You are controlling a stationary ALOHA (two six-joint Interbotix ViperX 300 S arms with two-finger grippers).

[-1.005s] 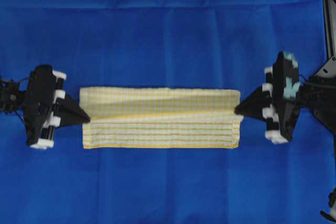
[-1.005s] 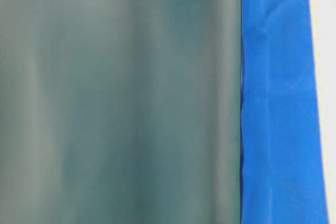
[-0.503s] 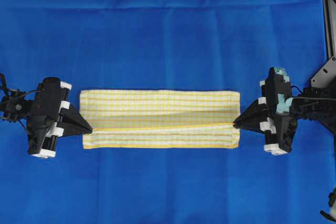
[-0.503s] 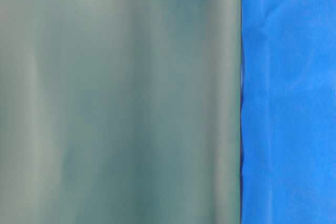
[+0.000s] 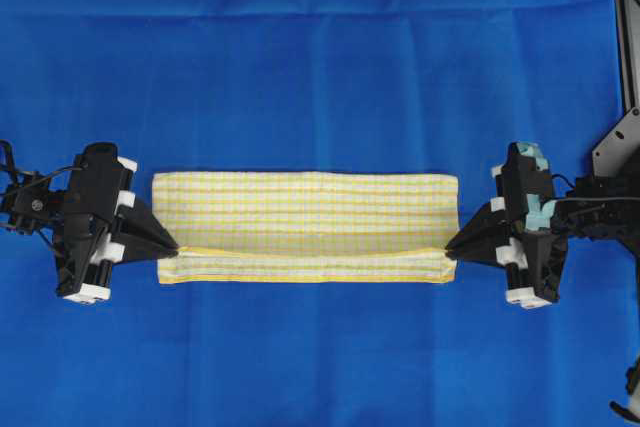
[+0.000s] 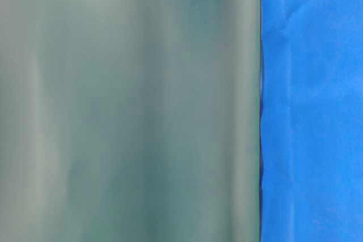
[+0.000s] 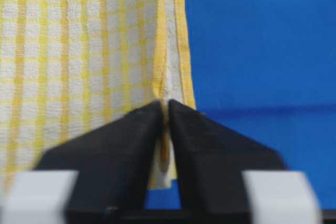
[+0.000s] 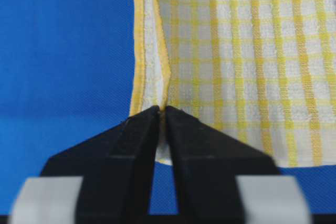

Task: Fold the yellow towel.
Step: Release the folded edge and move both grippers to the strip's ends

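The left claw (image 5: pixel 172 246) is pinched on the towel's (image 5: pixel 305 215) left end, the yellow hem caught between nearly closed jaws. The towel is laid flat on the blue sheet (image 5: pixel 320 67), folded lengthwise. At the towel's right end, its hem is likewise pinched by the right claw (image 5: pixel 449 248).

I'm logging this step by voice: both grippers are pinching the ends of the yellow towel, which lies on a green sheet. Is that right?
Not quite. The sheet under the yellow towel is blue, not green, as the overhead view shows. The rest holds: the left gripper and the right gripper each pinch a hemmed edge at opposite ends of the towel, seen in the wrist views.
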